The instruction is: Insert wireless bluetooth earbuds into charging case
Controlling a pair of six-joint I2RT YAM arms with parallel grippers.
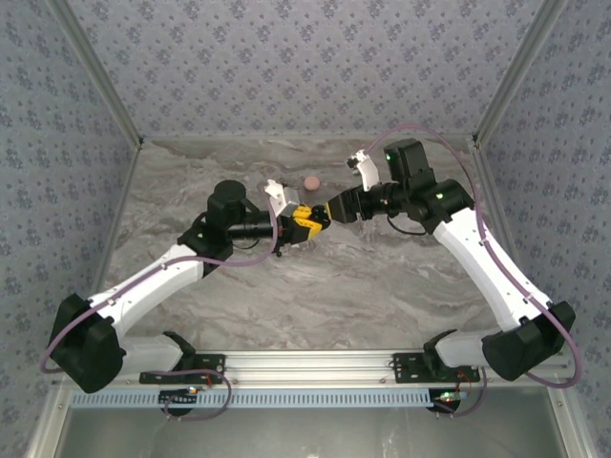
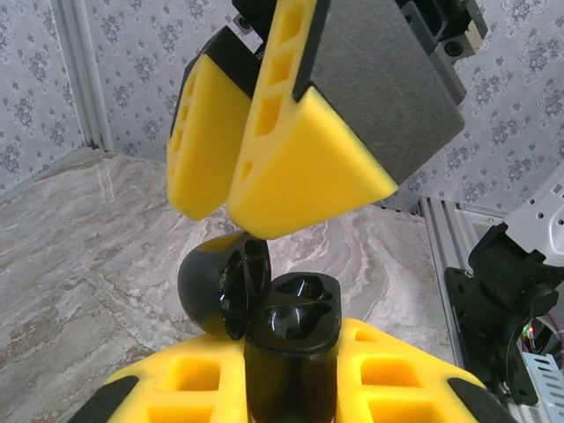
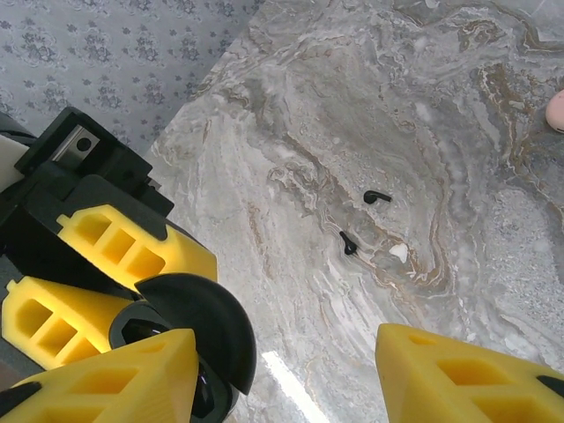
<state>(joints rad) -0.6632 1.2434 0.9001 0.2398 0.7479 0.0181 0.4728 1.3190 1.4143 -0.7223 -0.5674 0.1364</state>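
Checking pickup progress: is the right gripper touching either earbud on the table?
Apart. In the right wrist view, bare table separates the open right gripper from the upper earbud and the lower earbud.

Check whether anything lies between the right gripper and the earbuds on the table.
Nothing visible does. Both earbuds lie on the table beyond the open right gripper; the charging case sits beside it, not between.

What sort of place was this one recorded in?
Probably a purpose-built robot test booth, not a home: patterned wallpaper panels in metal framing enclose a marble-look table, and two robot arms are bolted to a metal rail at its near edge.
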